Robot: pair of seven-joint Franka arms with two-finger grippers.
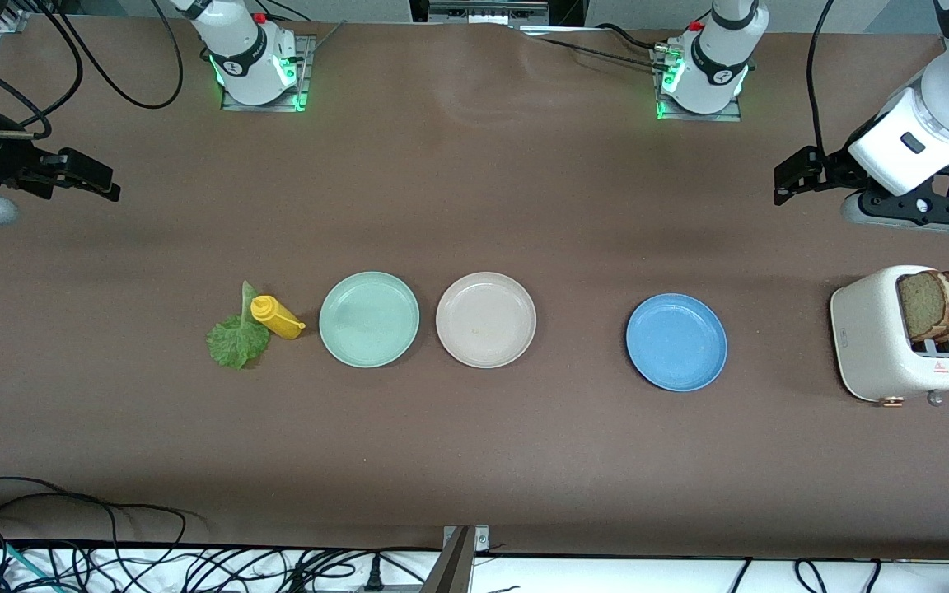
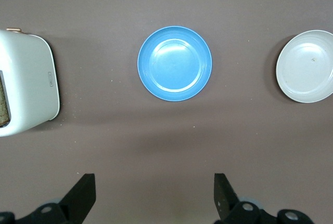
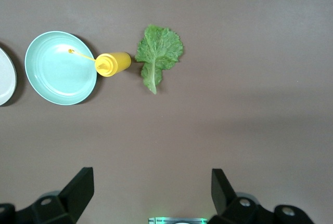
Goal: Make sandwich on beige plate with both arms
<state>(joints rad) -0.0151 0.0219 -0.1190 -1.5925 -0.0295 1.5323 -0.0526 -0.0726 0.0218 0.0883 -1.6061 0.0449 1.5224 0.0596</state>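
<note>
The beige plate [image 1: 486,319] lies bare near the middle of the table [image 1: 474,445], between the mint-green plate [image 1: 369,319] and the blue plate [image 1: 676,342]. The lettuce leaf [image 1: 237,338] lies flat toward the right arm's end, with a yellow bottle [image 1: 276,316] touching it. Two bread slices [image 1: 938,305] stand in the white toaster [image 1: 895,346] at the left arm's end. The left claw [image 1: 792,177] hangs above the table near the toaster, its jaws wide and holding nothing. The right claw [image 1: 91,177] hangs wide and without load over its own end.
</note>
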